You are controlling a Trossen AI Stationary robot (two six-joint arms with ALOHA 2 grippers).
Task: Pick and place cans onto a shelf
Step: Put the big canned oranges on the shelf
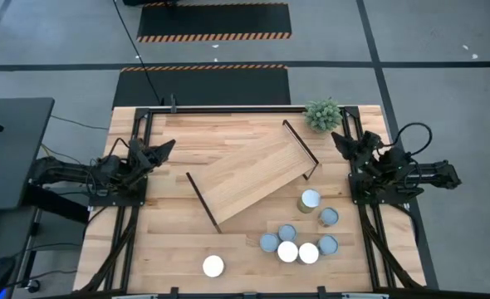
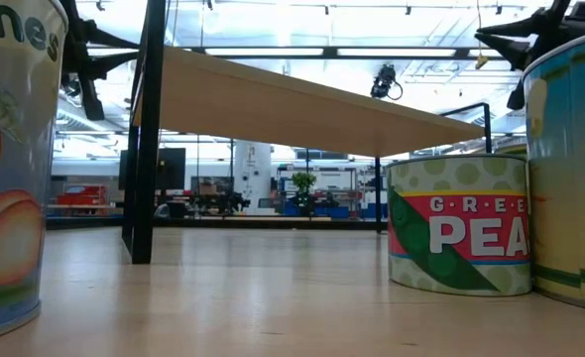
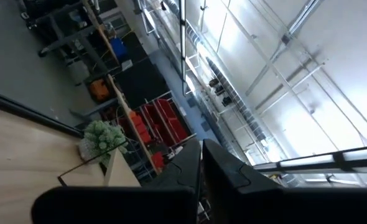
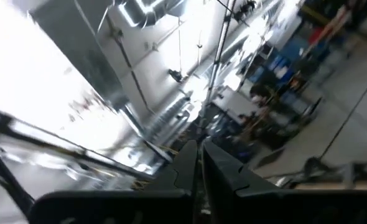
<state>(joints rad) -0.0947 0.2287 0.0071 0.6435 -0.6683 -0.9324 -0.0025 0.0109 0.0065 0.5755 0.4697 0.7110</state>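
Wooden tabletop point(image 1: 170, 245) fills the middle of the high view, pale planks inside a black frame. On it the shelf point(image 1: 249, 178), a light-wood panel with black rails at its short ends, lies skewed near the centre, its long axis running from about 8 o'clock to 2 o'clock.

Left arm point(image 1: 79, 176) rests folded at the table's 9 o'clock edge. The left gripper point(image 1: 164, 149) points toward the shelf and is clear of it; in the left wrist view its fingers point(image 3: 224, 168) lie pressed together with nothing between them. Right arm point(image 1: 407, 174) rests folded at the 3 o'clock edge. The right gripper point(image 1: 338, 139) sits near the plant; in the right wrist view its fingers point(image 4: 224, 168) are likewise closed together and hold nothing.

Cans point(image 1: 299, 241) stand off the shelf, seven grouped at roughly 5 o'clock from the table's centre, between the shelf and the near edge. One white-topped can point(image 1: 213, 266) stands apart at about 7 o'clock. In the low view a green-and-red labelled can point(image 2: 459, 223) stands upright on the table beside a larger-looming can at the picture's edge.

A small green plant point(image 1: 322, 114) sits at the table's 1 o'clock corner.
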